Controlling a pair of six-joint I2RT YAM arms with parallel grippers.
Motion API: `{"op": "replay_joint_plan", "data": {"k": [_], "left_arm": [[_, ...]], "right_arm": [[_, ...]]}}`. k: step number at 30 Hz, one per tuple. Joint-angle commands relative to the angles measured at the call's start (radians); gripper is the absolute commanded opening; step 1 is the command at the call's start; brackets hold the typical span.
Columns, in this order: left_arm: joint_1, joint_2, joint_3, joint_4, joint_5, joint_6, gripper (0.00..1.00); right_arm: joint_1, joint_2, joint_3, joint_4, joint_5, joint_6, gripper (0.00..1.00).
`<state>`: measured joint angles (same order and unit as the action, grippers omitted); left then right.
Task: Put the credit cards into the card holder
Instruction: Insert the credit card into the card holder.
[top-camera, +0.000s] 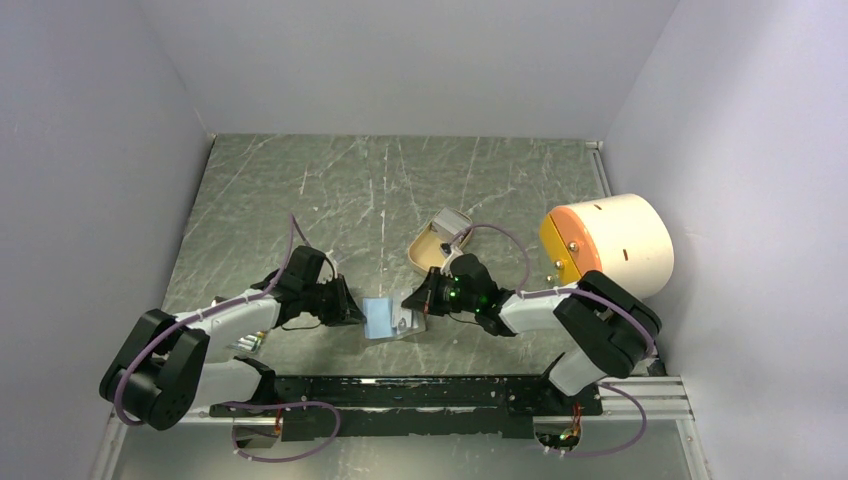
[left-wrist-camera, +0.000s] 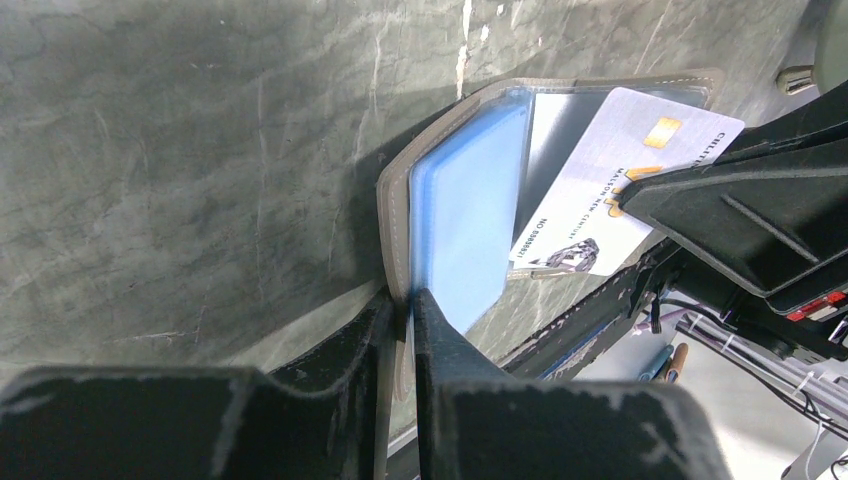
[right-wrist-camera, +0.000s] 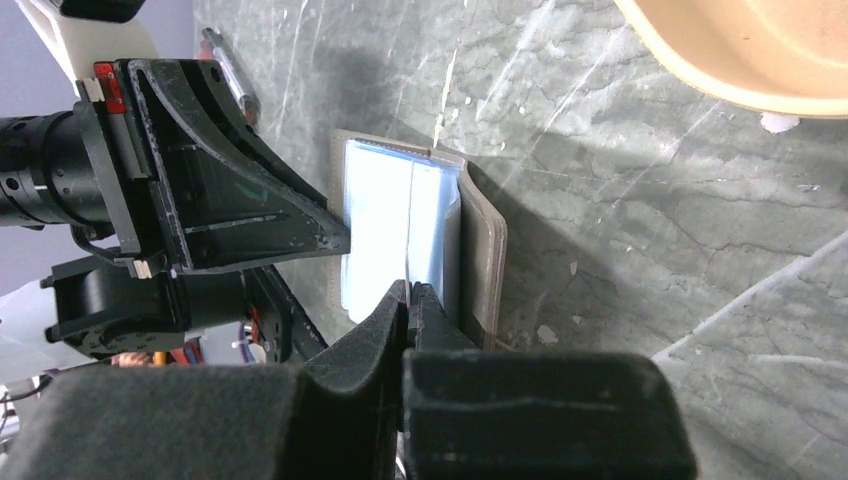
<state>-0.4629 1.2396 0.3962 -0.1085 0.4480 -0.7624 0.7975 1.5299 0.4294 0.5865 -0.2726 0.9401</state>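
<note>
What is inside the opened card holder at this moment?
The card holder contains blue plastic sleeves. One white credit card, held by the right gripper, lies over its clear pocket. Whether other cards sit within the sleeves cannot be seen.

My top camera looks down from behind, far, wrist cameras face each other, close, sharing the card holder (right-wrist-camera: 487, 262)
</note>
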Motion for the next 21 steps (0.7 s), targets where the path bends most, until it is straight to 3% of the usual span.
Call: {"op": "replay_joint_plan", "data": {"k": [1, 21], "left_arm": [[-0.008, 0.008, -0.009, 0.011, 0.006, 0.018, 0.16], [-0.008, 0.007, -0.006, 0.008, 0.009, 0.018, 0.15]], "right_arm": [[-0.007, 0.019, -0.006, 0.051, -0.014, 0.013, 0.00], [-0.007, 0.046, -0.008, 0.036, -0.037, 0.016, 0.03]]}}
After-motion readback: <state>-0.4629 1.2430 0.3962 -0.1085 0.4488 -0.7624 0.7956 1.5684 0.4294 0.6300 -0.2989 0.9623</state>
